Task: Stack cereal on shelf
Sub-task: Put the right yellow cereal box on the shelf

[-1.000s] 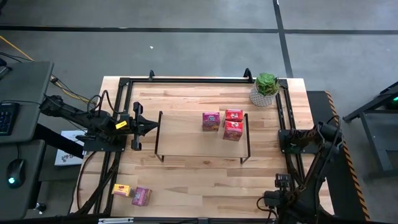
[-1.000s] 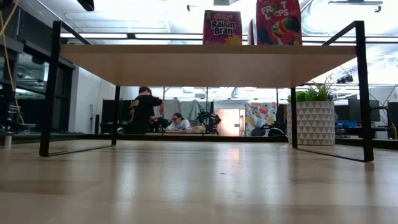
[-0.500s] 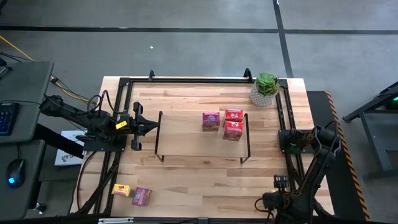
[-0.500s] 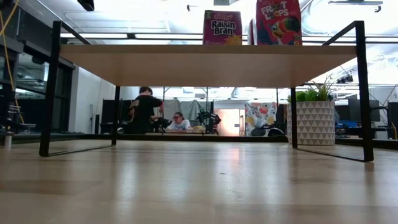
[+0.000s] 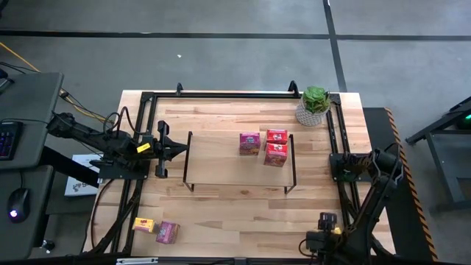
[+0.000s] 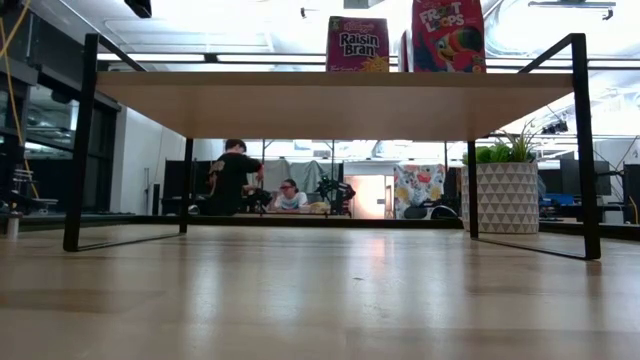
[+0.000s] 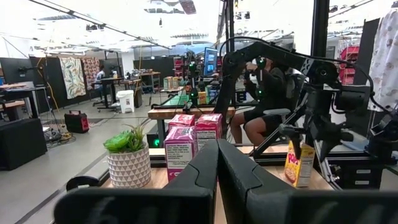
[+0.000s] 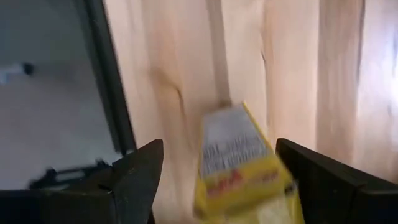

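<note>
Right gripper (image 8: 217, 180): at the table's near right corner, fingers spread wide, nothing grasped.
Yellow cereal box (image 8: 239, 165): standing upright on the tabletop (image 5: 221, 210), between the right gripper's open fingers; contact cannot be told.
Left gripper (image 5: 184, 148): closed tight and empty, at the left end of the shelf (image 5: 221, 165).
On shelf: one magenta box (image 5: 249, 143) and two red boxes (image 5: 276, 148), upright toward its right end.
Off shelf: second yellow box (image 5: 144, 225) and second magenta box (image 5: 168, 232), near left corner of table.
Potted plant (image 5: 314, 105): far right corner.

Grey concrete floor (image 5: 235, 44) w/ dark seams; desk w/ keyboard (image 5: 7, 138) at 9 o'clock; bright ceiling lights (image 6: 250, 30); two people (image 6: 232, 178) at far desks.
</note>
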You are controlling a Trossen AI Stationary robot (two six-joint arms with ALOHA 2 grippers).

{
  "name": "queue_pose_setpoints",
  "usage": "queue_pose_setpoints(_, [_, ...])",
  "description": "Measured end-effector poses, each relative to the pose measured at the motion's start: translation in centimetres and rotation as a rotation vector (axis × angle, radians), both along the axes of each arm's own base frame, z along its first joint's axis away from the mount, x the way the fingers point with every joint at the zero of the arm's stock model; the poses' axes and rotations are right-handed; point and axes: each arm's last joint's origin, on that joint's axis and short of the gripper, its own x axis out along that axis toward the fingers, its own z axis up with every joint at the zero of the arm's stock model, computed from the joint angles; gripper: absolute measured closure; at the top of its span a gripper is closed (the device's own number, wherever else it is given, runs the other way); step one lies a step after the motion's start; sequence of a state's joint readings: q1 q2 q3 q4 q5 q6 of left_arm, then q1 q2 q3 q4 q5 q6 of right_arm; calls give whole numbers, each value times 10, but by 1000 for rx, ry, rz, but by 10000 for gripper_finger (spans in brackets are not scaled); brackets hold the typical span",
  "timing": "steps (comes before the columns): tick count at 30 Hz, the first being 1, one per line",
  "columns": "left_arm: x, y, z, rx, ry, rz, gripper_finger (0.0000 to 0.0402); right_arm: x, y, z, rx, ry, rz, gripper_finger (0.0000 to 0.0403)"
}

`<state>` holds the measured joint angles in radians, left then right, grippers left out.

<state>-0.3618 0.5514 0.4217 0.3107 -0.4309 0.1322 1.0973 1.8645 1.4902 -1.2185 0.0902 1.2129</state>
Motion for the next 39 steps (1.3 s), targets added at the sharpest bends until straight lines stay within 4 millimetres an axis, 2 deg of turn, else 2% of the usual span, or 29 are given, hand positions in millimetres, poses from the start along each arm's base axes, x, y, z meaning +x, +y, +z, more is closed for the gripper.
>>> queue_pose_setpoints(5, [0,0,0,0,0,0,402,5,4,0,8,-112,20,99])
queue_pose_setpoints(9, [0,0,0,0,0,0,402,5,1,1,-33,-138,18,99])
queue_pose_setpoints(15, [0,0,0,0,0,0,401,2,-5,1,-108,-97,88,99])
queue_pose_setpoints(19, [0,0,0,1,0,0,401,-1,-9,1,-142,-32,203,99])
queue_pose_setpoints(24, [0,0,0,1,0,0,402,-5,-10,1,-115,83,306,99])
queue_pose_setpoints(31, [0,0,0,1,0,0,401,-5,-10,1,-122,89,384,99])
queue_pose_setpoints(39, [0,0,0,1,0,0,401,-9,-11,2,-75,202,485,99])
